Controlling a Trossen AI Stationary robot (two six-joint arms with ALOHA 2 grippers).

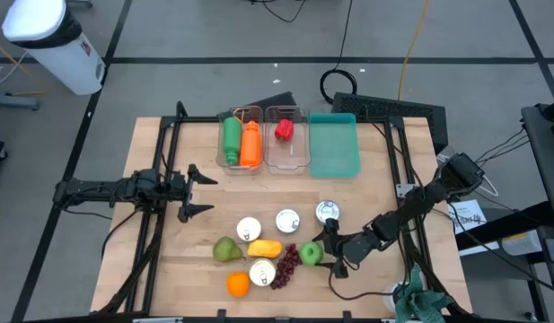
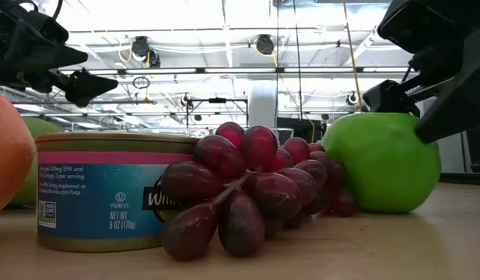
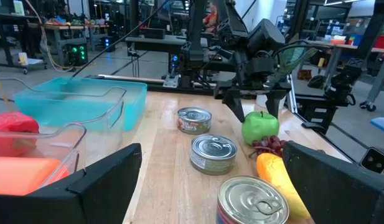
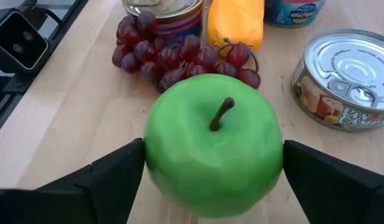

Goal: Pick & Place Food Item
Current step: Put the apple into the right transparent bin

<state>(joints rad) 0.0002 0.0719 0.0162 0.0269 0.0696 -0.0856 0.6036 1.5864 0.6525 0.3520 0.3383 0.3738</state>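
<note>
Right gripper (image 1: 323, 254) spread wide around the green apple (image 1: 311, 254), one dark finger (image 4: 111, 177) on each side, just beside the skin; contact not clear. Apple upright on the wooden surface (image 1: 160, 278), stem up, touching the bunch of red grapes (image 1: 286, 266) near the front edge. Left gripper (image 1: 197, 193) also spread wide, holding nothing, hovering over bare wood well apart from the food.

Toward the back: teal tray (image 1: 334, 145), beside it two clear bins, one (image 1: 238, 140) with a green and an orange item, the other (image 1: 288, 139) with a red item.

Around the apple: tins (image 1: 286, 220) in a loose cluster, green pear (image 1: 226, 249), yellow-orange piece (image 1: 264, 248) next to the grapes, orange (image 1: 238, 284) at the front.
</note>
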